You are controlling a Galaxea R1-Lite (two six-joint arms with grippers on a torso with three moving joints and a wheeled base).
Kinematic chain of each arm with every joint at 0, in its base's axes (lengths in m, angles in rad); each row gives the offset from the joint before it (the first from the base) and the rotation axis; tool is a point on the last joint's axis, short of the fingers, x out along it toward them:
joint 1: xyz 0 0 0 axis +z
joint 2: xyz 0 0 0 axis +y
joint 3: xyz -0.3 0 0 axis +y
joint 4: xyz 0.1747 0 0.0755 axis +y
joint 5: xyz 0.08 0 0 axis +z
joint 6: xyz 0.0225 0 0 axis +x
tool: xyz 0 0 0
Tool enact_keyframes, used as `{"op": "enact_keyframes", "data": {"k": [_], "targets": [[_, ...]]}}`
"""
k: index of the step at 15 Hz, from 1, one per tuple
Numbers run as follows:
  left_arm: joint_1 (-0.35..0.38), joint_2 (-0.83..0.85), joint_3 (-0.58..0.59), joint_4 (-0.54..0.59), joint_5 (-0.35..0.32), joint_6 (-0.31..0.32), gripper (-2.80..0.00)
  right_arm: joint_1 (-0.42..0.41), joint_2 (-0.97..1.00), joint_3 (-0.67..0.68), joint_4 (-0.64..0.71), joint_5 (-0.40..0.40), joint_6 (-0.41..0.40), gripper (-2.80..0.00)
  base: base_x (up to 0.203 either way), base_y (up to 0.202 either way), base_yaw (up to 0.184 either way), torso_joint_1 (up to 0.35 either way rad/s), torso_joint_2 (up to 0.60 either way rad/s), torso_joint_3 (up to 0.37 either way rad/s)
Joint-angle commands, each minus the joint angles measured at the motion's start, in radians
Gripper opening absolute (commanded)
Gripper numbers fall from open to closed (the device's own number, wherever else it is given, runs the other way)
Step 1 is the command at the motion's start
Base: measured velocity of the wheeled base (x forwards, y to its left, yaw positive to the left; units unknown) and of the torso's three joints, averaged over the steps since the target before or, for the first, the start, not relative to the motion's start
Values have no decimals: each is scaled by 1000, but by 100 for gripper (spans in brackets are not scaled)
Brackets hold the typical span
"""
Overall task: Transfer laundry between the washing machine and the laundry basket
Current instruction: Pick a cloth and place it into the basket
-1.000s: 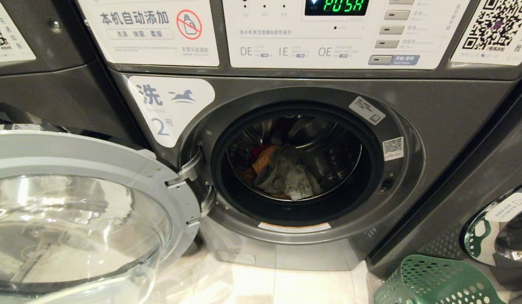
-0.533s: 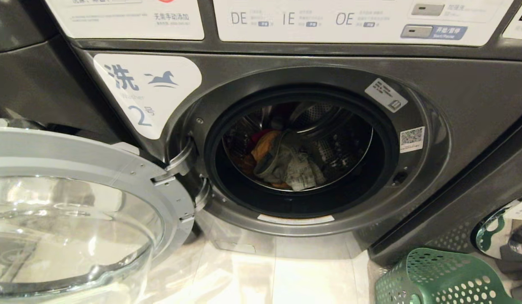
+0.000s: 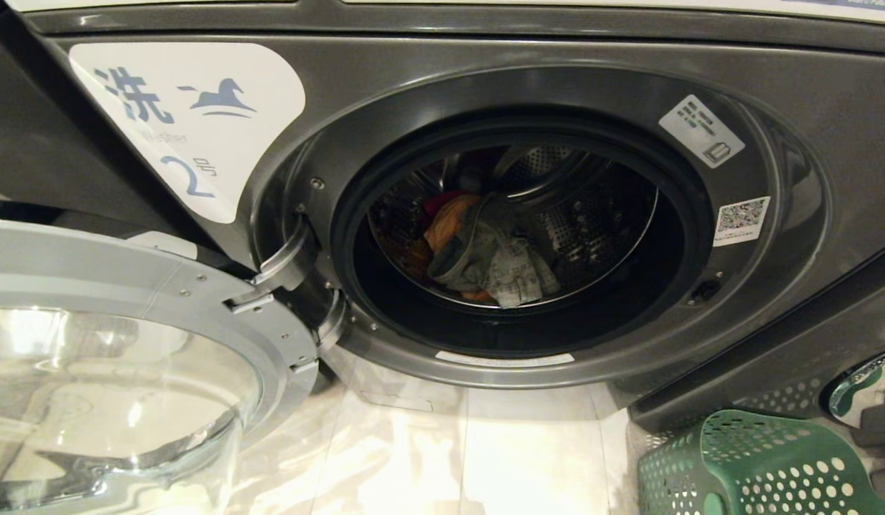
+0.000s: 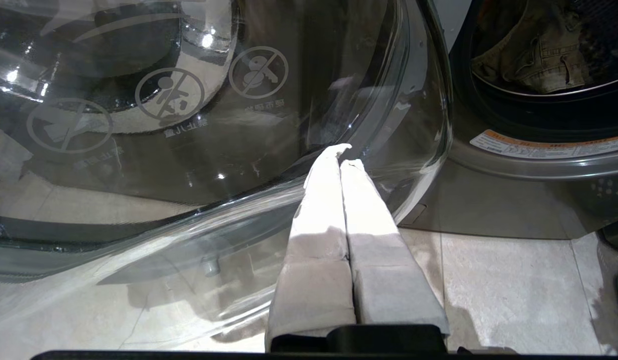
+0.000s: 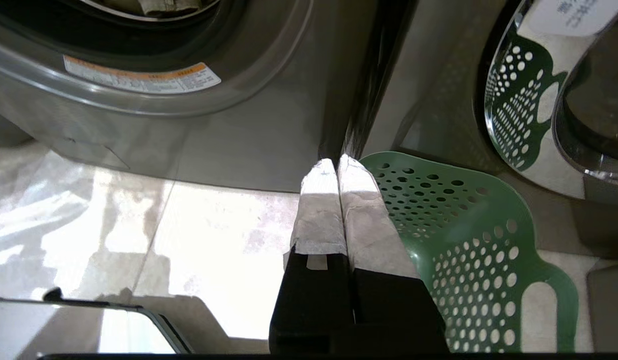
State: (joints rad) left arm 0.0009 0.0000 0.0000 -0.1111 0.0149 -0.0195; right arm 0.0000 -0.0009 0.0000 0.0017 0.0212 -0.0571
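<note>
The grey washing machine (image 3: pixel 428 86) stands in front of me with its round door (image 3: pixel 120 343) swung open to the left. Laundry (image 3: pixel 485 254) lies in the drum, a heap of orange, olive and pale patterned clothes, also seen as olive cloth (image 4: pixel 533 55). The green perforated laundry basket (image 3: pixel 750 465) sits on the floor at the lower right. My left gripper (image 4: pixel 341 155) is shut and empty, close to the glass door bowl (image 4: pixel 189 125). My right gripper (image 5: pixel 333 165) is shut and empty, above the floor beside the basket (image 5: pixel 468 235). Neither arm shows in the head view.
A second machine stands on the right, its chrome door rim (image 3: pixel 864 386) reflecting the basket. A dark gap (image 5: pixel 358 100) separates the two machines. Pale floor tiles (image 3: pixel 449 458) lie in front of the drum opening. Another grey machine panel (image 3: pixel 27 157) is on the left.
The head view has tilted down and closer: the control panel has slid out of the top, the drum opening looks larger, and more of the basket shows. The laundry has not moved.
</note>
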Motion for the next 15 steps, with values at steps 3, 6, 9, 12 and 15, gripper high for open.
{"op": "enact_keyframes", "data": {"k": [3, 6, 9, 12, 15], "targets": [[1, 2, 40, -1, 0, -1, -280, 0, 1, -14, 6, -2, -62, -280, 0, 0, 0, 1, 1, -12], [1, 2, 40, 4, -4, 43, -280, 0, 48, -213, 59, -2, -48, -280, 0, 0, 0, 0, 0, 0], [1, 2, 40, 4, -32, 98, -280, 0, 185, -440, 237, 127, -48, -280, 0, 0, 0, 0, 0, 0], [1, 2, 40, 4, -29, 76, -280, 1, 296, -502, 260, 313, -125, -280, 0, 0, 0, 0, 0, 0], [1, 2, 40, 4, -27, 75, -280, -4, 393, -451, 264, 550, -232, -280, 0, 0, 0, 0, 0, 0]]}}
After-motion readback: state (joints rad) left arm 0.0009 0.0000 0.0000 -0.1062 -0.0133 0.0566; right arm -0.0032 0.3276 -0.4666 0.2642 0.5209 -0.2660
